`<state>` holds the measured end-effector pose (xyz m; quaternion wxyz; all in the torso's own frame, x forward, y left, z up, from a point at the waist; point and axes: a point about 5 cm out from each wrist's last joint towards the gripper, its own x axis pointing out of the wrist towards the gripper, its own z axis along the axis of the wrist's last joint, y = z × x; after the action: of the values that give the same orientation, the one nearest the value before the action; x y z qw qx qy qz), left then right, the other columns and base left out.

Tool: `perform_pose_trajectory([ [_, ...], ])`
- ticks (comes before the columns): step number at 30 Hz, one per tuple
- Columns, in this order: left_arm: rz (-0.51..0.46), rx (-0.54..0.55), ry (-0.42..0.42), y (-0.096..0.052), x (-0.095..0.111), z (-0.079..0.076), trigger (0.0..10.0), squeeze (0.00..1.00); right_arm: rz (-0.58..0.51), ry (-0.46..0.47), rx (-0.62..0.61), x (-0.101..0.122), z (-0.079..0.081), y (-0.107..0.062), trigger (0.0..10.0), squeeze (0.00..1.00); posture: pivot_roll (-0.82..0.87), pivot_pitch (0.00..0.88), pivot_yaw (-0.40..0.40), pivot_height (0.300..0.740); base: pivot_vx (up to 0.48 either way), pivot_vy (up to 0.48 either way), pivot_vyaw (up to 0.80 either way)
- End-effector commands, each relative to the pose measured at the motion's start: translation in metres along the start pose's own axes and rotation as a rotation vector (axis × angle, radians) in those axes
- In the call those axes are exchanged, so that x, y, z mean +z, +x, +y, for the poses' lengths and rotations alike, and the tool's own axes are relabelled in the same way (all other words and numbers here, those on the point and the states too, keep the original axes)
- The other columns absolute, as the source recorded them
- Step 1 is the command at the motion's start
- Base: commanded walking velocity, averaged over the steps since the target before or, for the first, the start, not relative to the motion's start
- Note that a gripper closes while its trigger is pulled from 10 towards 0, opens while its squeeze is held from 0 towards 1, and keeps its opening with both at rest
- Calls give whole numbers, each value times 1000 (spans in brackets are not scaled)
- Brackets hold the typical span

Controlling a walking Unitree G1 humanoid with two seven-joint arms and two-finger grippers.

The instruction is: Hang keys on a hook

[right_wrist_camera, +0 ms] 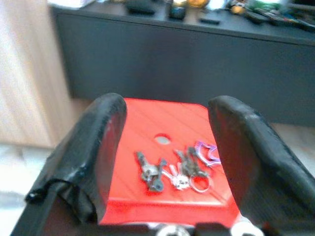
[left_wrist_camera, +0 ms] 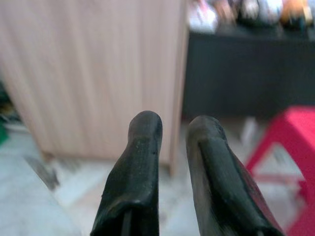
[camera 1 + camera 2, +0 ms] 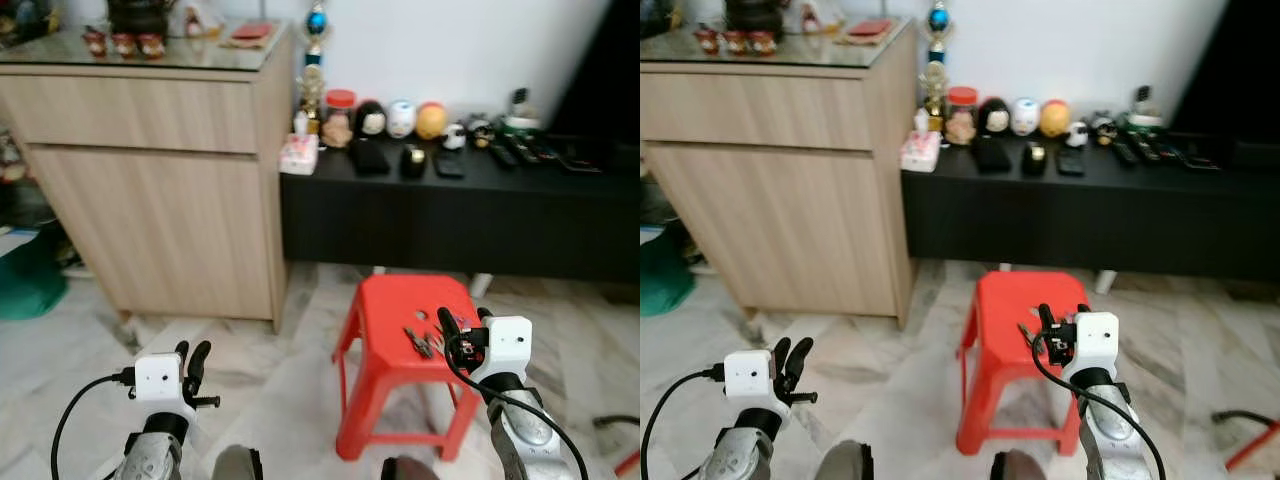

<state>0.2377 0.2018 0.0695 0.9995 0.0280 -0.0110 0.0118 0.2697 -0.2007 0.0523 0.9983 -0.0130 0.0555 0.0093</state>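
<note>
Red stool (image 1: 162, 123), one key bunch (image 1: 177, 169), right tool (image 1: 165, 142) agape above.

Right gripper (image 1: 167, 142) spread, left gripper (image 2: 172, 132) near-closed

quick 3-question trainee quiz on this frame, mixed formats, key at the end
1. Multiple choice: the keys lie on A) the wooden cabinet, B) the red stool, C) the floor.
2. True or false: the right gripper has its fingers spread open, with the keys seen between them.
3. Short answer: what is the left gripper holding?

Key
1. B. They lie flat on the stool's seat, near its centre hole.
2. True. It hovers above the stool and has not closed on the keys.
3. Nothing. Its fingers are nearly together with only a narrow gap, pointed toward the cabinet.
</note>
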Motion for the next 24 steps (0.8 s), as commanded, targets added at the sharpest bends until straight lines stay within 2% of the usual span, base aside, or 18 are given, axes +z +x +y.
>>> perform_pose_trajectory([
  [1, 74, 11, -8, -10, -14, 3, 10000, 0, -19, 15, 21, 6, 10, 1, 10000, 0, 21, 0, -68, 613, 0, 0, 0],
  [5, 73, 23, -8, -13, -14, 8, 10000, 0, -6, 16, 61, 4, 14, -3, 10000, 0, 24, 0, -68, 613, 0, 0, 0],
  [13, 103, -24, -10, -15, -13, 4, 10000, 0, 44, 46, -17, -7, -1, -8, 10000, 0, 16, 0, -34, 613, 0, 0, 0],
  [14, 122, -13, -11, -19, -17, 7, 10000, 0, 119, 68, -61, -20, -5, -14, 10000, 0, 13, 0, -28, 613, 0, 0, 0],
  [17, 137, -8, -10, -23, -20, 10, 10000, 0, 169, 115, -79, -31, -7, -21, 10000, 0, 23, 0, -34, 613, 0, 0, 0],
  [19, 145, 5, -10, -27, -21, 12, 10000, 0, 198, 114, -85, -38, -8, -25, 10000, 0, 23, 0, -38, 613, 0, 0, 0],
  [24, 149, 15, -16, -31, -21, 13, 10000, 0, 198, 107, -82, -38, -9, -25, 10000, 0, 23, 0, -47, 613, 0, 0, 0],
])
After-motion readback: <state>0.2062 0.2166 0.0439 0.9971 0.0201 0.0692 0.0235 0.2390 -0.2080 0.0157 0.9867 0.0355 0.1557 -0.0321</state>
